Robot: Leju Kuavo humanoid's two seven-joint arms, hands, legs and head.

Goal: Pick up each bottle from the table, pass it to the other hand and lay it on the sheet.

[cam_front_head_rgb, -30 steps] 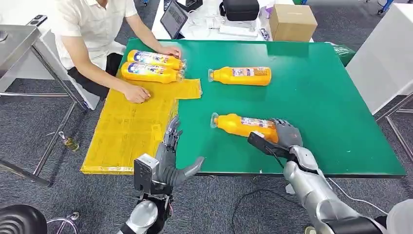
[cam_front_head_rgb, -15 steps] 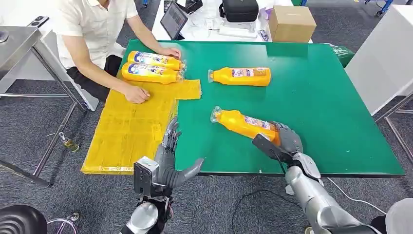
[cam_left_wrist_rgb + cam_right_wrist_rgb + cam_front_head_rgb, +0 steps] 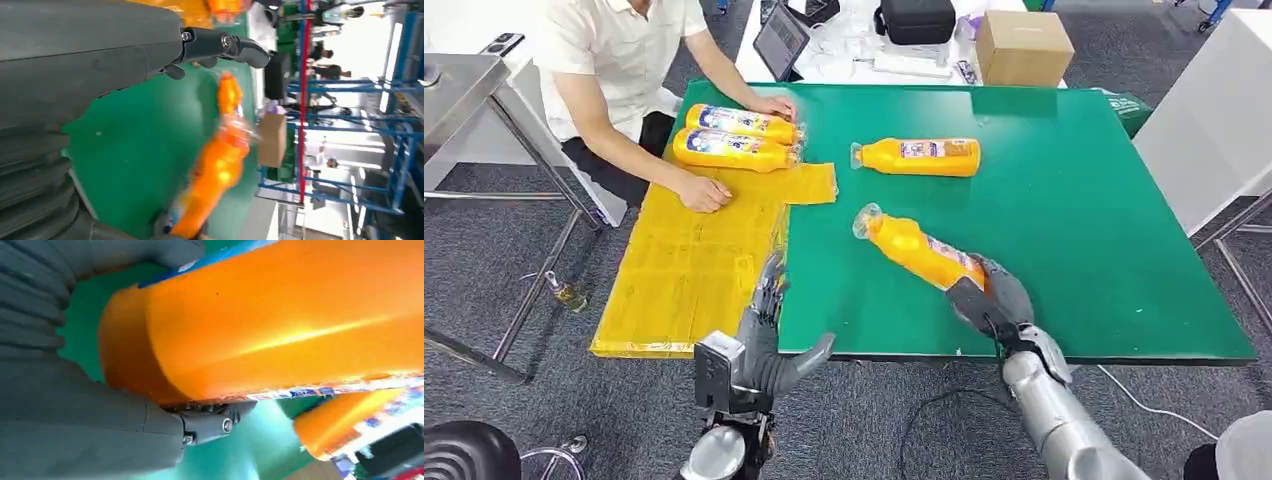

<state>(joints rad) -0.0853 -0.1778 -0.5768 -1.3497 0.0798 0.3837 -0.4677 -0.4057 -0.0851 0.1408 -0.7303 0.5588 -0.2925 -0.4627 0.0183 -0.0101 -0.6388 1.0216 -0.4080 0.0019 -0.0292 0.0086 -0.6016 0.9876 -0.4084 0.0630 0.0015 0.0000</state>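
Head view: right hand (image 3: 990,297) grips the base end of an orange plastic bottle with a printed label (image 3: 916,251), lifted at a tilt over the green table (image 3: 1084,220). Long axis runs from the hand up and leftward, clear-wrapped cap end pointing toward the left hand (image 3: 761,335). That hand waits at the table's near edge, fingers apart, thumb out, holding nothing; bottle well apart from it, cap end the nearer part. Judged: handover needs the bottle carried leftward, cap end leading. The crinkled yellow sheet (image 3: 684,270) lies just beside the left hand, w/ two like bottles at its far end by a seated person's hands; another orange bottle (image 3: 919,155) lies flat further back.

Left wrist view: dark fingers (image 3: 225,45) extended, nothing between them; held bottle (image 3: 215,170) blurred, beyond the palm.

Right wrist view: grey thumb and fingers (image 3: 210,425) wrapped round the bottle's orange body (image 3: 280,325), base end seated in the palm.
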